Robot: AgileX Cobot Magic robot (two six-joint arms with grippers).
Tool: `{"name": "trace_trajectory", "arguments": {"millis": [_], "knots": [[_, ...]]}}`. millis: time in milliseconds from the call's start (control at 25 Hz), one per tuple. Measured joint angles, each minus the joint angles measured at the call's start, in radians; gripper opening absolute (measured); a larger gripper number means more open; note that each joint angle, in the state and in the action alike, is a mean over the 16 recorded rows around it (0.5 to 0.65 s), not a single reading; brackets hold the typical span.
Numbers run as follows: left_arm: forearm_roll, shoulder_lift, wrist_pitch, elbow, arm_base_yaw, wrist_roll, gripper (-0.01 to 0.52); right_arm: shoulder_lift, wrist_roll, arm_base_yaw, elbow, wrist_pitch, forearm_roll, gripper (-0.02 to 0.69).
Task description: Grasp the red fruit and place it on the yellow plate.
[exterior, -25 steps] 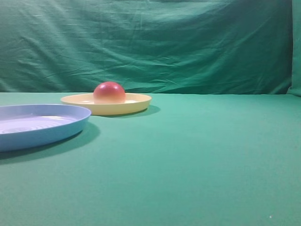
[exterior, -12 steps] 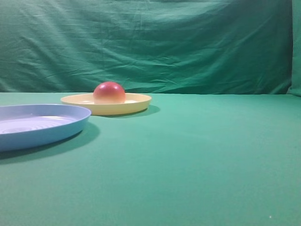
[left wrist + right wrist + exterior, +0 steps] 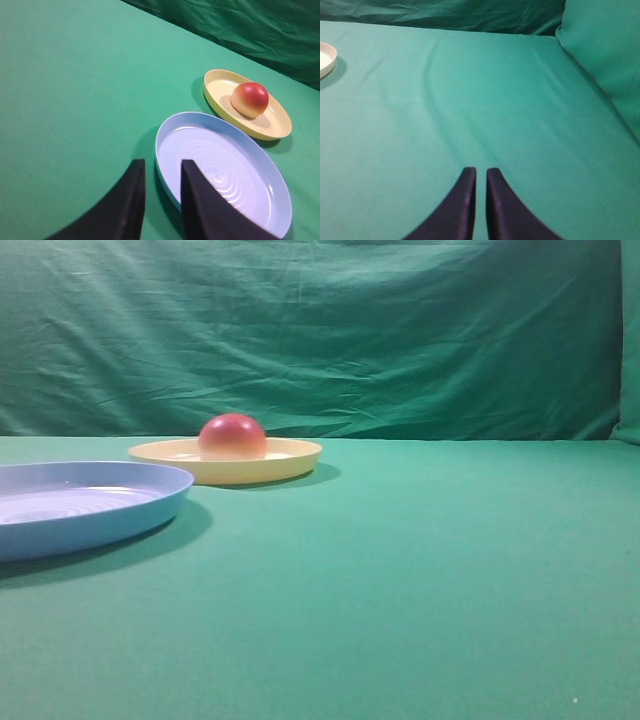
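The red fruit rests dome-up on the yellow plate at the table's back left; in the left wrist view the red fruit lies in the middle of the yellow plate. My left gripper hovers high above the near rim of the blue plate, far from the fruit, open with nothing between its fingers. Over bare green cloth hangs my right gripper, its jaws almost touching and holding nothing. Neither gripper shows in the exterior view.
A light-blue round plate sits at the front left, nearer than the yellow one; from the left wrist the light-blue plate fills the lower right. Green cloth covers the table and the backdrop. A green cushion-like fold rises at the right.
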Motion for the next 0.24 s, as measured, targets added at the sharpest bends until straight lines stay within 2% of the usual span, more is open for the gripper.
{"name": "trace_trajectory", "arguments": {"millis": [240], "knots": [[0.0, 0.0, 0.0, 0.0, 0.0, 0.0, 0.157, 0.0, 0.0, 0.0, 0.0, 0.0, 0.0, 0.0]]}}
